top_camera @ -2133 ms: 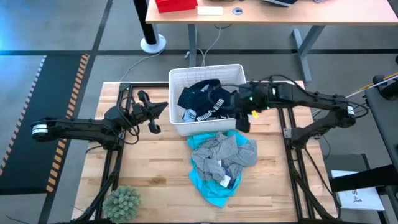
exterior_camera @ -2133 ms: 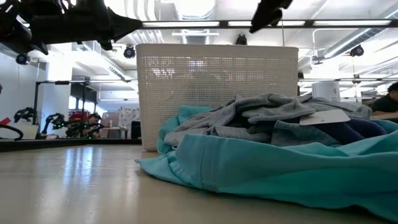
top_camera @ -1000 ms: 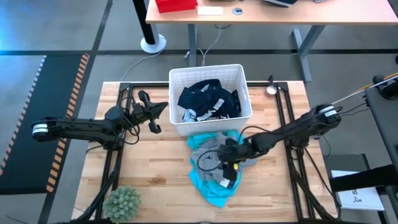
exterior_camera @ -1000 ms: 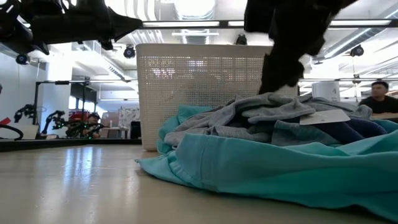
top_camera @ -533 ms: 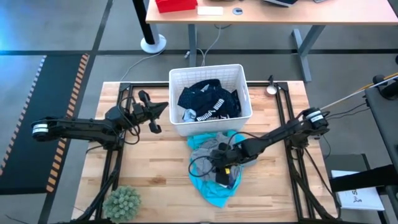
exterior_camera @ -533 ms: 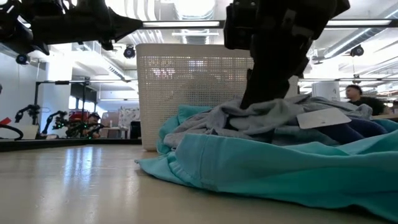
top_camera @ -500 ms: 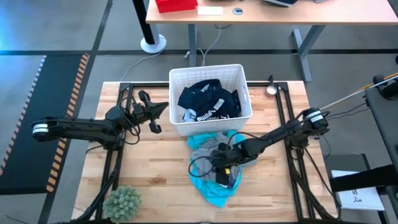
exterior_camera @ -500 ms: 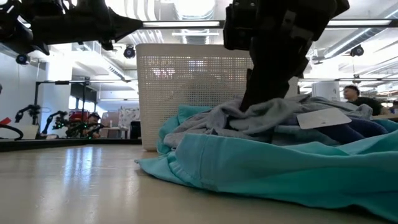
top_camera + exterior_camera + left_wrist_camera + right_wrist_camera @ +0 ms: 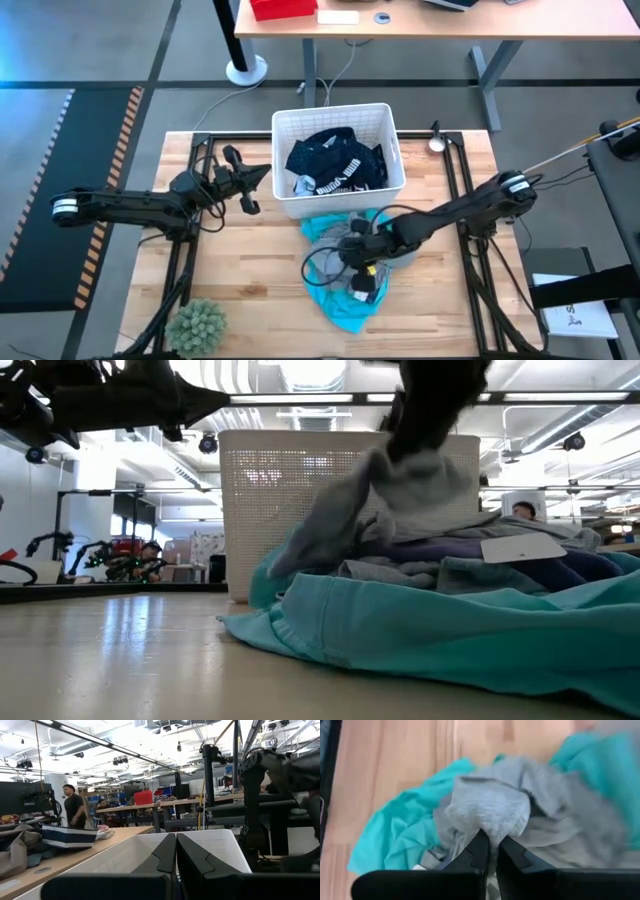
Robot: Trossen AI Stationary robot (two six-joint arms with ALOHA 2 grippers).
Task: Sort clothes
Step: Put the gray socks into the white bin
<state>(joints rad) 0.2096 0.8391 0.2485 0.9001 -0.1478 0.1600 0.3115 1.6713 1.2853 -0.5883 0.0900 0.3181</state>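
**Right arm pinches a grey garment from the pile in front of the basket**

High view: the right gripper point(image 9: 362, 252) sits over the heap of soft clothes on the pale wooden table point(image 9: 250, 290), just in front of the white slotted plastic basket point(image 9: 285, 125); a crumpled grey fabric garment point(image 9: 340, 240) lies on top of a turquoise fabric garment point(image 9: 340, 312); dark clothes, one with a white-lettered waistband point(image 9: 335, 180), lie inside the basket; the left gripper point(image 9: 245, 182) waits beside the basket's left wall, well apart from the pile; a fuzzy green ball point(image 9: 196, 325) rests at the table's near left corner.

Low view: the grey garment hangs up from the pile in a peak under the dark arm, its lower part draped on the turquoise cloth; the basket stands directly behind.

Left wrist view: the left fingers point(image 9: 170, 852) are pressed together, holding nothing, pointing at the basket.

Right wrist view: the right fingers point(image 9: 479, 851) are closed tight on a fold of the grey garment, with turquoise cloth beneath.

Judgement: the step in hand is lifting one item off the heap; the next move calls for raising it clear of the turquoise cloth, then carrying it to its place, likely the basket; the risk is dragging neighbouring cloth along.
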